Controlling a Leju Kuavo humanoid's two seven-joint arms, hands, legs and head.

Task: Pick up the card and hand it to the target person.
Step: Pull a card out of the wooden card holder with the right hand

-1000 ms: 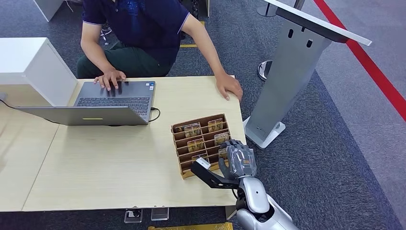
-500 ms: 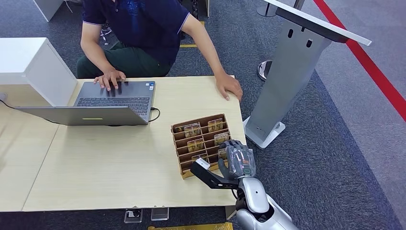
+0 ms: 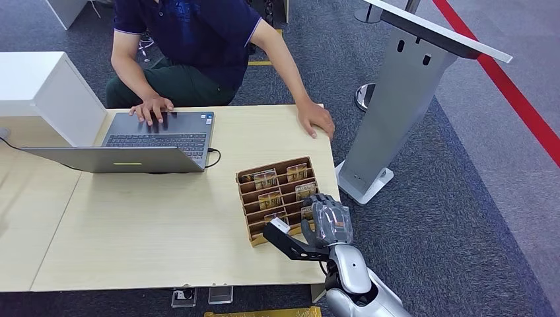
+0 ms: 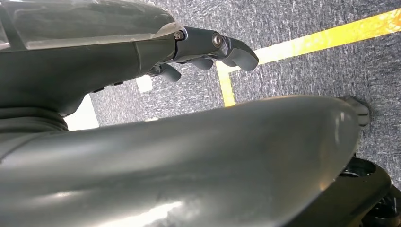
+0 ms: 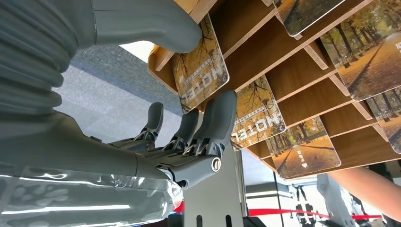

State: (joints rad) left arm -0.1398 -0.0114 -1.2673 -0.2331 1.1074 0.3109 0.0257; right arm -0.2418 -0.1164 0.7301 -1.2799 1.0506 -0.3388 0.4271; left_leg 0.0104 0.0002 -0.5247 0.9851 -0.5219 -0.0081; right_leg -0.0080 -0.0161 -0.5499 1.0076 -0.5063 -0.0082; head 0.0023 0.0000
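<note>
Wooden card rack sits lower center on the table, several cards standing in its slots. Right hand is at the rack's right corner, thumb and fingers open around the nearest card, which sits in its slot. Left hand holds nothing, fingers loosely apart. Laptop sits upper left, person behind it, grey kiosk to the right.

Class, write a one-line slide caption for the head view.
Right hand at the card rack on the desk, person at the laptop opposite.
</note>
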